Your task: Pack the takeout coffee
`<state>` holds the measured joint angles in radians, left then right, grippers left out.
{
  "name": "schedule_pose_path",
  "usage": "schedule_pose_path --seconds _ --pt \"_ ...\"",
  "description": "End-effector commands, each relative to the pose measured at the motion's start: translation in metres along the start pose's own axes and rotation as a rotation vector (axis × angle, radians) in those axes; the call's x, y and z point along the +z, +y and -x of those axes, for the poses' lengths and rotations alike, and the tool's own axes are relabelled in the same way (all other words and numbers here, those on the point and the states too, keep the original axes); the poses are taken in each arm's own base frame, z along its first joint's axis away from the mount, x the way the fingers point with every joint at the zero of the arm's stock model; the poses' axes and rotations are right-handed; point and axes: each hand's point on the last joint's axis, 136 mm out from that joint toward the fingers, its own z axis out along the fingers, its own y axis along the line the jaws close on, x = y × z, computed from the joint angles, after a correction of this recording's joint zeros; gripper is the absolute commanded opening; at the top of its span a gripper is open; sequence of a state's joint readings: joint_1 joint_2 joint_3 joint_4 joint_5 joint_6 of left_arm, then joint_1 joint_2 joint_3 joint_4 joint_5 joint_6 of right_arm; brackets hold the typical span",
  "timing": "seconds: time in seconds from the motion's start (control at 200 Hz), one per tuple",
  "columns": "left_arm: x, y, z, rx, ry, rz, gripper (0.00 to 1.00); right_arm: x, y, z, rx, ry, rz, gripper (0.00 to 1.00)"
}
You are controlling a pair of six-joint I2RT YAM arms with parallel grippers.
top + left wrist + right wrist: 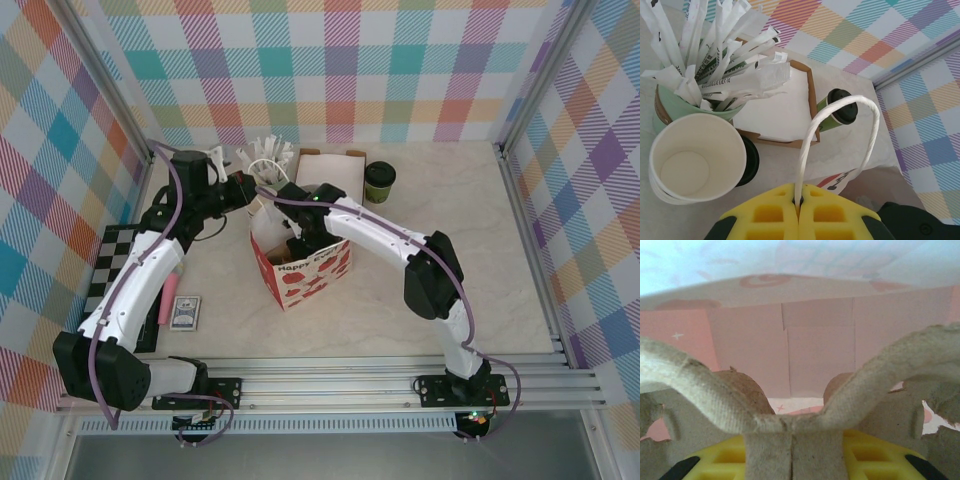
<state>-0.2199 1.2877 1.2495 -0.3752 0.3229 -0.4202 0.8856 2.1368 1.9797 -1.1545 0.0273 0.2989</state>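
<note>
At the left, our left jaws are pinched shut on the white cord handle (pixel 812 135) of the gift bag (pixel 300 272). If they pull harder, the bag could tip or slide across the table (pixel 430 230), or the cord could tear from the paper.

In the middle, our right jaws are down inside the bag, closed on the centre rib of a pulp cup carrier (pixel 715 390). We judge the carrier may settle crooked against the bag's wall and then not take a cup level. Drawing the arm out could also snag the rim and drag the bag along.

To the right, the takeout coffee (pixel 379 182) stands upright on the table just beside the open box (pixel 330 170), apart from the bag. A careless sweep of the right arm could knock it over, and a hard squeeze could pop its lid.
</note>
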Motion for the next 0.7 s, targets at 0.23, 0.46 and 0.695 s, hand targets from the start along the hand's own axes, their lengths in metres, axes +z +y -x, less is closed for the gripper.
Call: schedule_pose_path --seconds 0.23,0.46,0.695 --pt "-0.009 -0.002 0.023 -0.028 -0.065 0.028 0.00 0.016 -0.010 -0.009 -0.067 0.008 -0.050 0.19" --pt "-0.005 0.002 0.016 -0.036 -0.033 0.040 0.00 0.027 -0.013 -0.006 -0.031 -0.014 -0.064 0.22" --pt "-0.002 0.008 0.011 -0.046 -0.017 0.054 0.00 0.026 -0.011 -0.002 -0.012 -0.055 -0.050 0.32"
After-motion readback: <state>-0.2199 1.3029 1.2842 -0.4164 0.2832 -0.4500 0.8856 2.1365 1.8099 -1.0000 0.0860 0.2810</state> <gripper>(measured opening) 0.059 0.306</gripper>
